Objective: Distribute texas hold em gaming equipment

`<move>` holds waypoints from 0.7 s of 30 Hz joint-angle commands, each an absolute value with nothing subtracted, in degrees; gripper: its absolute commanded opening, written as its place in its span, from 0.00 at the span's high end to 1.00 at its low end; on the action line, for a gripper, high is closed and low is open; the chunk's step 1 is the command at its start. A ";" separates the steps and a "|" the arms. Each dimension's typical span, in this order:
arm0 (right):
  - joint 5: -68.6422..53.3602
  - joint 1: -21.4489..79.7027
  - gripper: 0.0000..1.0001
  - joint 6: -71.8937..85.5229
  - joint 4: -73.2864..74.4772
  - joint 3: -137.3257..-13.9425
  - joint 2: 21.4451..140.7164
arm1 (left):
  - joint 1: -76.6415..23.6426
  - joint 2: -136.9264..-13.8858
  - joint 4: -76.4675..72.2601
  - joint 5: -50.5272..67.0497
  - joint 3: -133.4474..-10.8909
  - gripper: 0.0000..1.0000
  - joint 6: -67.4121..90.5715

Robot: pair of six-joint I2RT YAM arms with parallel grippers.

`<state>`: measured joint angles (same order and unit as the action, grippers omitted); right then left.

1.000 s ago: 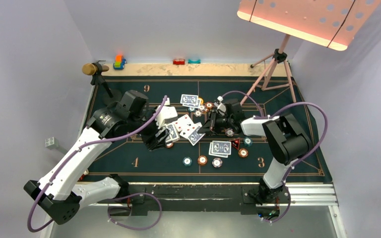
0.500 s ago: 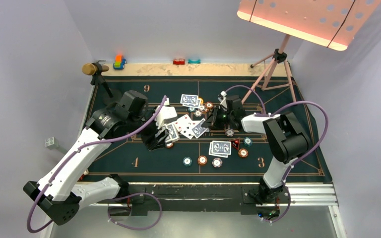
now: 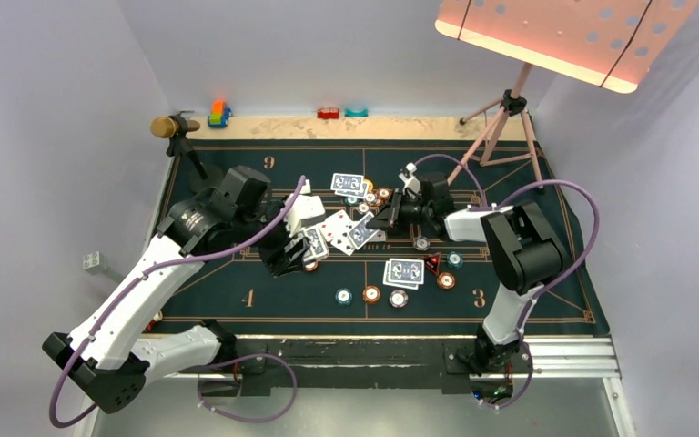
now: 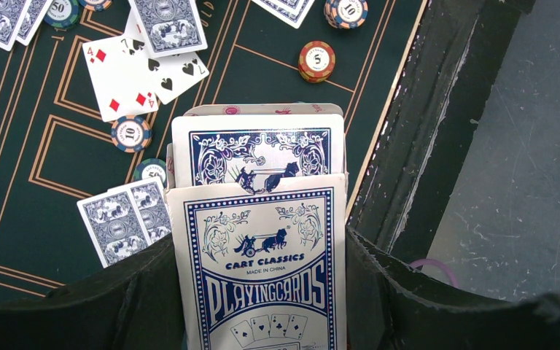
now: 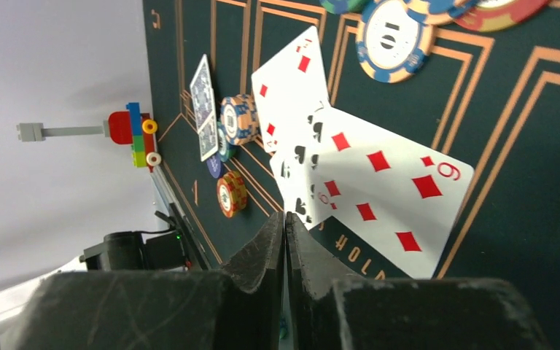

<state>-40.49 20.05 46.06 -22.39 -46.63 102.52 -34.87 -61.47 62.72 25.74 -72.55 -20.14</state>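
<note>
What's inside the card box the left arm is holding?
A blue-backed card sticks out of the card box at its open end. The box front hides whatever else is inside, so the count cannot be told.

The card box (image 4: 262, 277) runs off the left wrist view's bottom edge, with dark fingers (image 4: 80, 313) covering its sides. A red striped chip (image 5: 499, 13) is cut by the right wrist view's top edge.

Plain pale lavender-grey walls (image 3: 55, 137) are seen at 9, 12 and 3 o'clock. A dark green felt table cover (image 3: 300, 305) with gold lines is spread at centre, and a glowing pink perforated light panel (image 3: 555, 36) is carried on a pink tripod (image 3: 511, 100) at 1 o'clock.
</note>
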 commanded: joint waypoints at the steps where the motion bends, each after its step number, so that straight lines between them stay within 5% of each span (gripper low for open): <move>1: -40.73 19.76 0.90 46.87 -24.25 -46.90 104.82 | -34.71 -59.97 62.07 26.46 -73.76 1.00 -20.21; 6: -39.81 20.27 0.87 48.09 -25.31 -45.68 106.26 | -34.70 -60.00 61.95 26.35 -73.70 1.00 -20.24; 15: -36.79 21.69 0.47 43.57 -15.13 -47.75 106.06 | -34.66 -60.04 62.14 26.21 -74.09 1.00 -20.24; 21: -30.33 22.84 0.41 37.39 -2.14 -50.50 100.67 | -34.64 -59.93 62.05 26.12 -73.90 1.00 -20.21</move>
